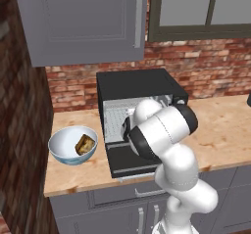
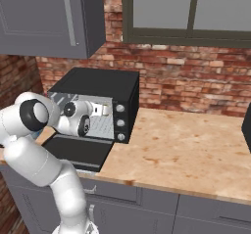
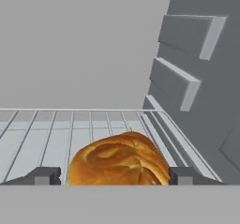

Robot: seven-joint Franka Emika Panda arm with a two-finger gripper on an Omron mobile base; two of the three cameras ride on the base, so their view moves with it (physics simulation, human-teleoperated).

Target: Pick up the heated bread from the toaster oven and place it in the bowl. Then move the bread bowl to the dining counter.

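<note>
Reaching into the open toaster oven [image 1: 137, 98] at the centre of the left base view, the arm hides its own hand behind its white elbow. The bowl [image 1: 61, 147] sits at the left of the frame on the counter [image 1: 220, 125], just beside the dropped oven door, with a dark brown chunk [image 1: 85, 144] in it.

In the right base view the wrist goes into the oven mouth at the left of the frame, above the wire rack [image 2: 105, 125].

In the hand view the bread [image 3: 119, 160] lies at bottom centre on the rack, straight ahead and between the two fingertips. The gripper [image 3: 112, 176] is spread, one tip on each side of the bun, neither clearly touching it. The bun's longer side runs across the frame, from one tip to the other. No writing or brand can be read anywhere.
</note>
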